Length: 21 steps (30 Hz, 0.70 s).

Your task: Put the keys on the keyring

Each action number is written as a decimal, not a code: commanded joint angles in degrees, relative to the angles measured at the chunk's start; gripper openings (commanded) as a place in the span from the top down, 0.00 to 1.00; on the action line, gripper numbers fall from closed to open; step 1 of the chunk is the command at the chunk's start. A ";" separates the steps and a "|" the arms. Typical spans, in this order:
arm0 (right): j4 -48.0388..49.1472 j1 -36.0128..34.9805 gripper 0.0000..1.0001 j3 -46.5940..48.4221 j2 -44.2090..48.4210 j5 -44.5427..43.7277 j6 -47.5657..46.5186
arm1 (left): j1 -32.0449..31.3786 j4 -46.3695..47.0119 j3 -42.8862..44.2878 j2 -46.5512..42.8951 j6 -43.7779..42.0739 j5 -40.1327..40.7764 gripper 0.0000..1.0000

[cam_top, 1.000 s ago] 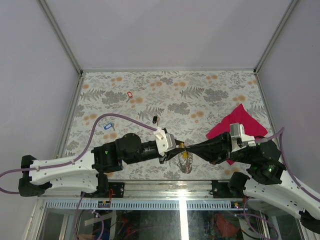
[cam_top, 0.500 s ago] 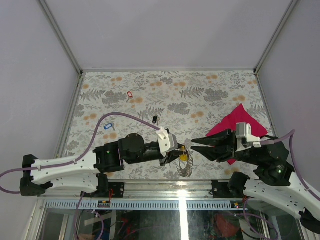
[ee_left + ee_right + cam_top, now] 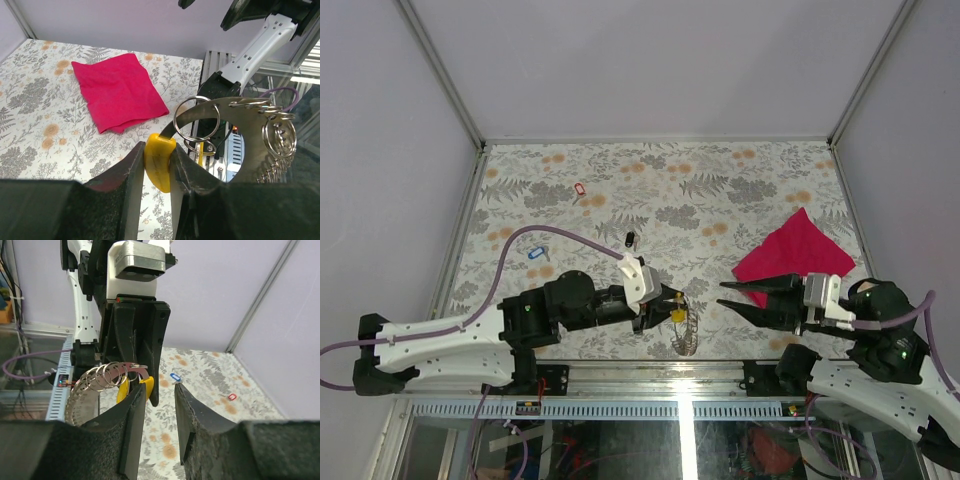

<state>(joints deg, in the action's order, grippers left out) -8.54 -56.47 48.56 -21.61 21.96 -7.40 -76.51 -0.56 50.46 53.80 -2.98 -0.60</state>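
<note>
Pinching the keyring [image 3: 227, 106] by its yellow piece [image 3: 159, 161] in the left gripper [image 3: 665, 309], jaws clenched on that piece, with the metal band and several small rings hanging just past the fingertips. Facing it with the right gripper [image 3: 724, 296], jaws parted, nothing between them, clear of the ring. Black key [image 3: 631, 239] on the table just beyond the left gripper, blue key [image 3: 533, 253] off to its left, red key [image 3: 580, 188] well beyond. Magenta cloth [image 3: 795, 252] just beyond the right gripper, maybe under one finger, unclear.

Magenta cloth [image 3: 795, 248], floral table [image 3: 720, 180], silvery keyring [image 3: 226, 104]
</note>
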 commanded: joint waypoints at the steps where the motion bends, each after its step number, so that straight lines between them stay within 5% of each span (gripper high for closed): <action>1: 3.94 0.04 0.64 0.11 -0.06 3.59 -10.28 | -0.22 8.73 -2.02 -1.82 3.20 0.71 1.00; 9: 6.53 0.04 0.64 -0.16 -4.31 11.67 -19.34 | -0.12 11.94 -4.45 -3.97 3.87 -0.79 1.00; 21: 10.17 0.04 0.67 -1.10 -6.55 14.17 -19.97 | -0.12 10.90 -6.04 -7.66 3.55 2.11 1.00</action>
<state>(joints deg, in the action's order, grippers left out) -3.38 -56.47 47.20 -27.27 34.30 -26.68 -76.51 4.95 44.99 47.27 0.05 -0.36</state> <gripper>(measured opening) 0.339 0.238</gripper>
